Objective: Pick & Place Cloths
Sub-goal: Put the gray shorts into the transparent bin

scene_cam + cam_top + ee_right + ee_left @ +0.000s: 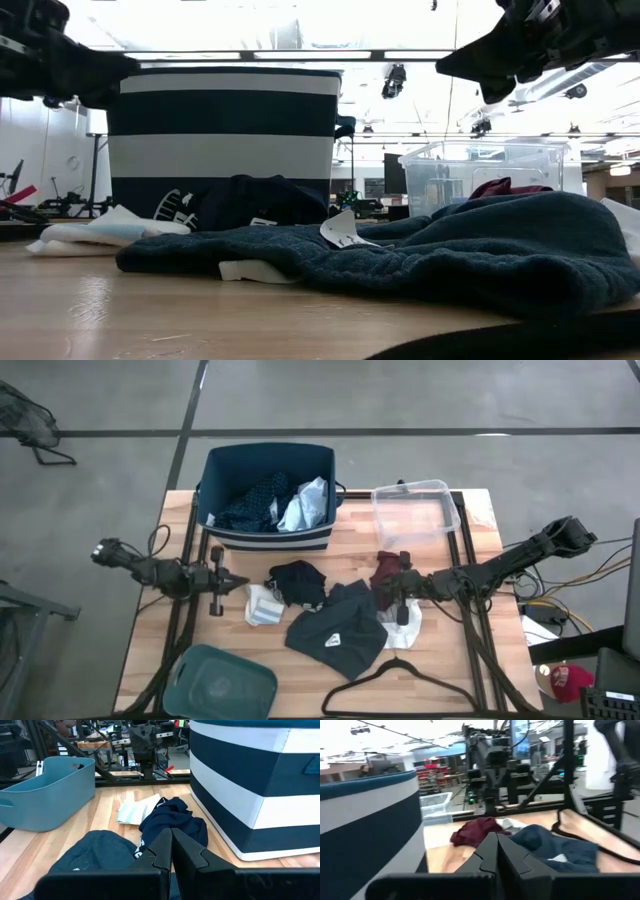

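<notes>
Several cloths lie loose on the wooden table: a black-navy piece [298, 582], white and grey socks [262, 606], a dark shirt [335, 630], a maroon piece [391, 568] and a white piece [405, 626]. A navy patterned piece [250, 503] and a light blue-grey shirt [305, 505] lie inside the striped navy tub [268, 538]. My left gripper [243, 582] is shut and empty, held level left of the socks. My right gripper [381, 588] is shut and empty, hovering over the maroon piece and the dark shirt's right edge.
A clear plastic tub [415, 510] stands at the far right. A teal tub [220, 682] sits at the near left corner. A black hanger [400, 685] lies by the near edge. Bare wood shows between the teal tub and the cloths.
</notes>
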Robot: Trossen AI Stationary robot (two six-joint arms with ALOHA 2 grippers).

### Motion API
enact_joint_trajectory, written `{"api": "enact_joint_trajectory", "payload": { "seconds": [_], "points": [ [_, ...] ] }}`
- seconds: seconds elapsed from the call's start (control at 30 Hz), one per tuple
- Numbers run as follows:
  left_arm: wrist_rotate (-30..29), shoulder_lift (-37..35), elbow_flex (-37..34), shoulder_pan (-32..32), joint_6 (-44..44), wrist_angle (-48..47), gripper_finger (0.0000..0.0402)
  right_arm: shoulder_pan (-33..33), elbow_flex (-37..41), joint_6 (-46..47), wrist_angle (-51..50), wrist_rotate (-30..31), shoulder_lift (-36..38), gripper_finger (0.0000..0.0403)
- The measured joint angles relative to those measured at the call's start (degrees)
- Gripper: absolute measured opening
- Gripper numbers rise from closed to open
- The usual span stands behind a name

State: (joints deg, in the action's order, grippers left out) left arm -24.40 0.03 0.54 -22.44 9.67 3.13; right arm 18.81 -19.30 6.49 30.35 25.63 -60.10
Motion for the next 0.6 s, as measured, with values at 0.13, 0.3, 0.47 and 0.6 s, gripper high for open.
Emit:
{"api": "enact_joint_trajectory", "payload": {
  "seconds": [0.13,0.3,0.47,0.6],
  "points": [
    [6.06,0.21,-0.04,2.6,-1.43,-0.47,0.0003,-0.02,0.24,0.05,-0.09,0.0,-0.02,0.0008],
    [9.75,0.8,-0.09,3.37,-5.65,-0.89,0.001,0.0,0.29,0.11,-0.04,0.0,-0.01,0.0008],
    [9.54,0.85,-0.09,3.37,-7.3,-0.96,0.0027,0.0,0.3,0.89,-0.03,0.0,-0.02,0.0008],
    [9.44,0.87,-0.11,3.37,-5.61,-0.96,0.0026,0.0,0.3,0.84,-0.01,0.0,-0.02,0.0008]
  ]
}}
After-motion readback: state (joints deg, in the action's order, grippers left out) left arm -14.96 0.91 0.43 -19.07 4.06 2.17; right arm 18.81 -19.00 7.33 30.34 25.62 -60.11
